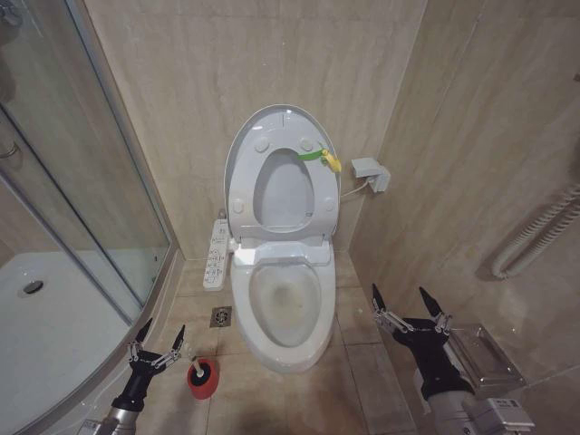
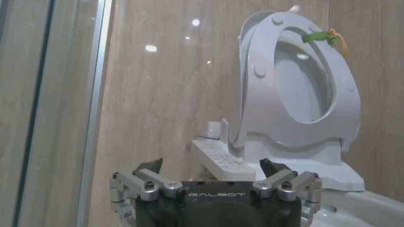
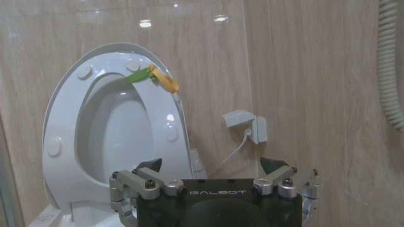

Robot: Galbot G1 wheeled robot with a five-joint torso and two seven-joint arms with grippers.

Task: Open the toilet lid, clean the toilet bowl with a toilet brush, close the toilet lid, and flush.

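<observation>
Beige tiled floor [image 1: 358, 362], hemmed by matching stone-look walls. Planted at centre, against the back wall: the white toilet bowl [image 1: 283, 349], open to view. Just beside its base on the robot's left, a small square metal drain [image 1: 220, 316] set flush into the tiles. Nearer the robot than the drain, close by the bowl's front, the red cup-shaped holder with the toilet brush [image 1: 203, 377] standing on the tiles. Farther left, the curved sill of a glass shower enclosure [image 1: 118, 358] meeting the floor.
</observation>
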